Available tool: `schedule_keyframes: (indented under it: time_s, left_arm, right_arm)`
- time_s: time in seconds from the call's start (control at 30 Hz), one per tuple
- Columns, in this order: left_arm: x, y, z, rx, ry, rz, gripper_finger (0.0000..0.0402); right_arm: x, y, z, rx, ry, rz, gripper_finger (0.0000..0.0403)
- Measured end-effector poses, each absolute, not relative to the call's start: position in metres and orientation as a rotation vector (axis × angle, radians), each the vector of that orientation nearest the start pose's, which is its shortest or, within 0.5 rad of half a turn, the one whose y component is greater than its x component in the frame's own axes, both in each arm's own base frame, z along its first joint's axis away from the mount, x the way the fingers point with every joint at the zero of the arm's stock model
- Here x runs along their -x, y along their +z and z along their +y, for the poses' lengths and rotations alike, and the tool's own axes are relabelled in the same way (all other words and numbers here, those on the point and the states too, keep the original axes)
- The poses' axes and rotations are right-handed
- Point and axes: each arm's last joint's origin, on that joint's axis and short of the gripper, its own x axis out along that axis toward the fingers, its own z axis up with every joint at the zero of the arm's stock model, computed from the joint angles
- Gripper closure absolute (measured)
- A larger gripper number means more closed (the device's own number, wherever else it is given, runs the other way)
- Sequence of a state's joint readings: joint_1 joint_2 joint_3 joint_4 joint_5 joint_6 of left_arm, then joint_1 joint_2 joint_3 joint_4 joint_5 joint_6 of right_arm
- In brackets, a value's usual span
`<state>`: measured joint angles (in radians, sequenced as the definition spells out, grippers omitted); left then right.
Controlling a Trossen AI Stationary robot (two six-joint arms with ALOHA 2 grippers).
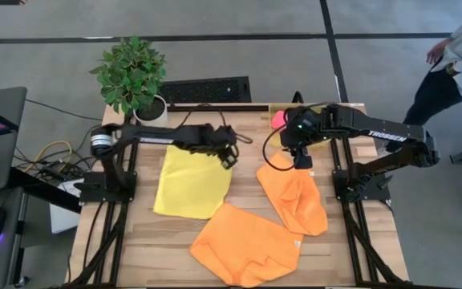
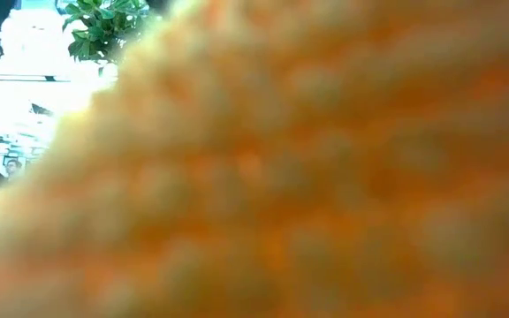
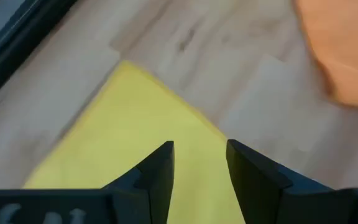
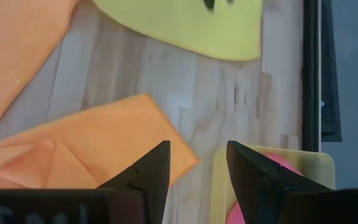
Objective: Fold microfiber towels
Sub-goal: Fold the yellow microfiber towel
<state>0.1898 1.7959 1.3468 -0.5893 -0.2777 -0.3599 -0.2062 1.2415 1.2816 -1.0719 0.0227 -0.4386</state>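
Observation:
A bright yellow towel (image 1: 191, 183) lies flat on the table's left half. One orange towel (image 1: 247, 245) lies rumpled near the front edge. A second orange towel (image 1: 295, 197) lies partly folded on the right. A pink towel (image 1: 279, 120) sits in the yellow bin (image 1: 299, 110) at the far edge. My left gripper (image 1: 229, 154) is open just over the yellow towel (image 3: 135, 124), near its far right corner. My right gripper (image 1: 299, 156) is open over the far end of the right orange towel (image 4: 86, 149), beside the bin (image 4: 278, 165).
A potted plant (image 1: 135, 76) stands at the table's far left corner, with a black grille (image 1: 207, 90) behind the far edge. A person (image 1: 455, 56) stands beyond the far right corner. An orange towel (image 2: 307, 177) fills the low view.

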Motion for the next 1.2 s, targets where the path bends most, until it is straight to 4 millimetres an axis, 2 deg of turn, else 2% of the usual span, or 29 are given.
schedule_keyframes:
  time_s: [0.1, 0.2, 0.3, 0.4, 0.57, 0.7, 0.8, 0.9, 1.0, 1.2]
  left_arm:
    - [-0.342, 0.257, 0.049, 0.386, 0.636, 0.974, 0.026]
    - [-0.315, 0.277, 0.016, 0.561, 0.701, 0.997, 0.026]
    - [-0.293, 0.292, -0.018, 0.731, 0.788, 0.972, 0.026]
    - [-0.274, 0.296, -0.048, 0.898, 0.893, 0.985, 0.026]
    - [-0.247, 0.292, -0.091, 1.075, 1.092, 1.043, 0.026]
    - [-0.231, 0.282, -0.111, 1.169, 1.228, 1.045, 0.026]
    - [-0.22, 0.269, -0.123, 1.209, 1.304, 1.113, 0.026]
    - [-0.208, 0.255, -0.131, 1.202, 1.373, 1.177, 0.026]
    - [-0.199, 0.243, -0.134, 1.188, 1.422, 1.165, 0.026]
    - [-0.191, 0.216, -0.132, 1.15, 1.433, 1.157, 0.026]
  right_arm:
    - [-0.222, 0.34, -0.045, 0.329, 0.041, 1.054, 0.022]
    - [-0.223, 0.34, -0.043, 0.347, 0.056, 1.05, 0.022]
    - [-0.223, 0.34, -0.041, 0.356, 0.067, 1.044, 0.022]
    - [-0.224, 0.341, -0.037, 0.365, 0.079, 1.038, 0.022]
    - [-0.225, 0.341, -0.031, 0.378, 0.104, 1.032, 0.022]
    - [-0.226, 0.341, -0.027, 0.389, 0.122, 1.028, 0.022]
    - [-0.227, 0.341, -0.024, 0.395, 0.131, 1.019, 0.022]
    - [-0.231, 0.343, -0.022, 0.386, 0.12, 0.979, 0.022]
    - [-0.236, 0.344, -0.021, 0.369, 0.106, 0.944, 0.022]
    - [-0.242, 0.349, -0.021, 0.33, 0.063, 0.863, 0.022]
